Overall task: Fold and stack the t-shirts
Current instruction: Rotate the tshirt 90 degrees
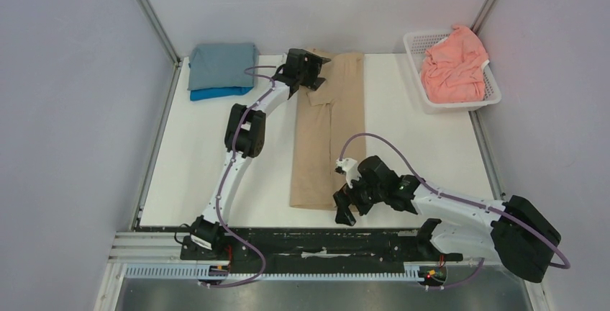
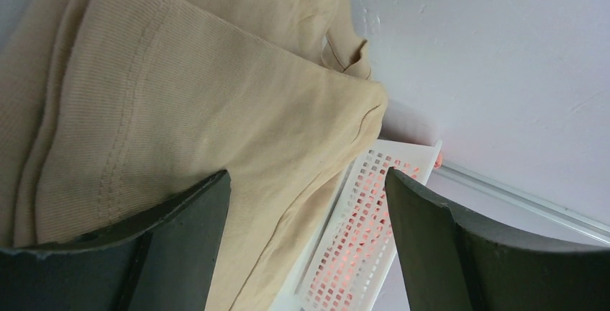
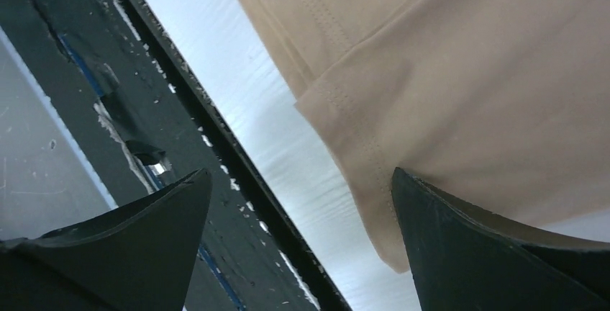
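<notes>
The left gripper (image 1: 309,68) hides part of the tan t-shirt (image 1: 327,138).

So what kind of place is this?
Likely a robotics test cell: left arm and right arm bolted by a white table, plain walls around, tan t-shirt laid out.

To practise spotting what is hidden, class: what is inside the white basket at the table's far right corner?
A crumpled salmon-pink t-shirt lies heaped in the white basket. The cloth hides the basket's floor and anything beneath it.
</notes>
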`<state>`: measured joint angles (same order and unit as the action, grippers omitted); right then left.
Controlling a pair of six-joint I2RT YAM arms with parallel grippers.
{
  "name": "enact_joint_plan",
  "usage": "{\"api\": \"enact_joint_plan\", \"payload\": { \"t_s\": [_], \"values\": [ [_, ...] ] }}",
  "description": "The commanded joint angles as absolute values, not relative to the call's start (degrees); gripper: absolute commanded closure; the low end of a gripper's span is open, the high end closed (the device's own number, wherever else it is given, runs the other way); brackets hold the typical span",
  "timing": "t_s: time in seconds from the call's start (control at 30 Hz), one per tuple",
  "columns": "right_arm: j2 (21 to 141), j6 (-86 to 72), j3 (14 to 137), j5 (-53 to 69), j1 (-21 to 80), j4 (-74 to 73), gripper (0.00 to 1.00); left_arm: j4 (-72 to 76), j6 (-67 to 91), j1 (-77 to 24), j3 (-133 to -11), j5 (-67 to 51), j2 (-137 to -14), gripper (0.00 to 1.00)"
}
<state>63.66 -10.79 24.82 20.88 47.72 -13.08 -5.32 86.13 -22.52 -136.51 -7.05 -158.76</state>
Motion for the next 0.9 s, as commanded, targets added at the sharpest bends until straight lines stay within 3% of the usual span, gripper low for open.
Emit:
{"api": "enact_joint_plan", "payload": {
  "t_s": [0.0,0.23,0.47,0.6,0.7,0.87],
  "values": [
    [62.25,-14.77,23.23,23.26,51.75,-14.34,0.02,-16.35,82.17,-20.65,-133.77,-1.78,-159.78,0.13],
    [54.74,-15.21,26.63,12.16,53.0,-18.4,0.02,-13.59,77.3,-20.7,-135.0,-7.03,-157.9,0.13],
    [48.4,-15.75,25.75,4.05,53.0,-13.49,0.02,-10.56,61.54,-21.02,-133.08,-23.49,-145.82,0.13],
    [46.29,-19.62,26.1,-6.01,53.0,-13.2,0.02,-17.75,50.47,-21.64,-127.87,-26.49,-134.46,0.13],
    [44.4,-23.66,25.42,-12.5,52.98,-13.66,0.02,-23.17,44.57,-23.33,-115.73,-22.1,-121.42,0.13],
    [43.81,-29.13,22.4,-16.2,52.91,-16.15,0.02,-18.64,40.4,-30.12,-79.54,-5.76,-94.65,0.12]
  ]
}}
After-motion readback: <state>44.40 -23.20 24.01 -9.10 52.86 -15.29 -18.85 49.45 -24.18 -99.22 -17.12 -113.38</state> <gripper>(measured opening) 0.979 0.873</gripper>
